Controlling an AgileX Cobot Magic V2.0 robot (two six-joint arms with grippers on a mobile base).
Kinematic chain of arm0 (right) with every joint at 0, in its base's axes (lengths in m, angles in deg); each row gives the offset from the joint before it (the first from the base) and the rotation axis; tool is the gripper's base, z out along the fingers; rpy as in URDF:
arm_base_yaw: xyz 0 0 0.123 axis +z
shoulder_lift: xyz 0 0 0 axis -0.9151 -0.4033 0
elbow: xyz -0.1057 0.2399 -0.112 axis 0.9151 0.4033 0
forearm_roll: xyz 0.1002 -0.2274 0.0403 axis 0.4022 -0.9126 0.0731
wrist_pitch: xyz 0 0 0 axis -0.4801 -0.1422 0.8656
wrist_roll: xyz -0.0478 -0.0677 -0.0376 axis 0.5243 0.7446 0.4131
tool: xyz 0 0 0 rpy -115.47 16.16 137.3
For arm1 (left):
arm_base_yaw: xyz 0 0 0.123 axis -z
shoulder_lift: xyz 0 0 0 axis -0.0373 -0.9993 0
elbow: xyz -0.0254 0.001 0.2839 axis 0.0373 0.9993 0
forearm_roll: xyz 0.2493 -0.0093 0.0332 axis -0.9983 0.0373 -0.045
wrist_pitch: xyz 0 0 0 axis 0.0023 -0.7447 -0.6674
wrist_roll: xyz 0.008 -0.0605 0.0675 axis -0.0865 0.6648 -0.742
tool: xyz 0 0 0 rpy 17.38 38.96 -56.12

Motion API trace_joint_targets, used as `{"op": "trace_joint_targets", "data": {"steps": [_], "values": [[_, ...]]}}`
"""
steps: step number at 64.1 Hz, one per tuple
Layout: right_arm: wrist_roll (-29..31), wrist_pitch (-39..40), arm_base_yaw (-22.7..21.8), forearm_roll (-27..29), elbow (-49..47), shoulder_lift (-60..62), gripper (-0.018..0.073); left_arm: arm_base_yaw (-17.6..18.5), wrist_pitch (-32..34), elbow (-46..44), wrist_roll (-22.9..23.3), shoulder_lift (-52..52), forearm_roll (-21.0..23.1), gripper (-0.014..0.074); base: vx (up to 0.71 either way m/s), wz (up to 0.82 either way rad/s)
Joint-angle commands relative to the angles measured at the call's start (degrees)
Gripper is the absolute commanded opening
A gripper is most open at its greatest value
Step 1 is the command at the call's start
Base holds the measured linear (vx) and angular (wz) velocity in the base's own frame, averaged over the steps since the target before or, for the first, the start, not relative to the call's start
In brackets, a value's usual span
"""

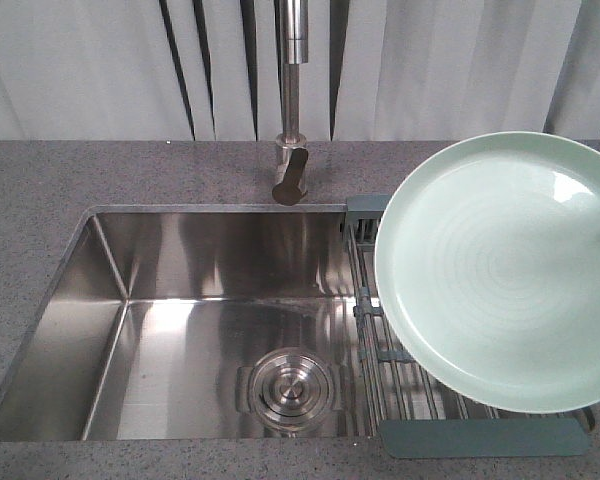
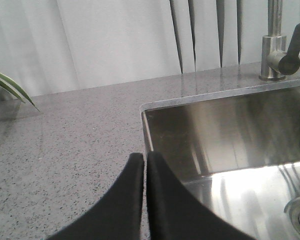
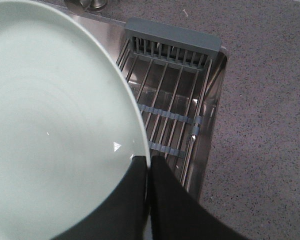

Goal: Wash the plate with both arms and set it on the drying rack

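The pale mint-green plate hangs tilted above the drying rack at the sink's right end. In the right wrist view the plate fills the left side, and my right gripper is shut on its rim, one finger on each face. The rack of steel wires with blue-grey bars lies below and beyond it. My left gripper is shut with nothing in it, over the counter at the sink's left edge. Neither arm shows in the front view.
The steel sink has a round drain at its bottom. A tap with a dark lever stands behind it. Grey speckled countertop surrounds the basin. A plant leaf pokes in at the far left.
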Motion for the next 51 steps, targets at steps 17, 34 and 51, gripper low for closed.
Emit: {"op": "trace_joint_targets", "data": {"steps": [17, 34, 51], "values": [[-0.22, 3.66, -0.4, 0.58, -1.51, 0.44, -0.0008, 0.34, 3.88, 1.51, 0.61, 0.85, 0.12, 0.0003, 0.0, 0.0], [-0.22, 3.67, -0.4, 0.63, -1.51, 0.44, -0.0008, 0.34, 3.88, 1.51, 0.61, 0.85, 0.12, 0.0003, 0.0, 0.0], [-0.22, 3.87, -0.4, 0.83, -1.51, 0.44, -0.0008, 0.34, 4.79, 1.51, 0.61, 0.85, 0.12, 0.0003, 0.0, 0.0]]}}
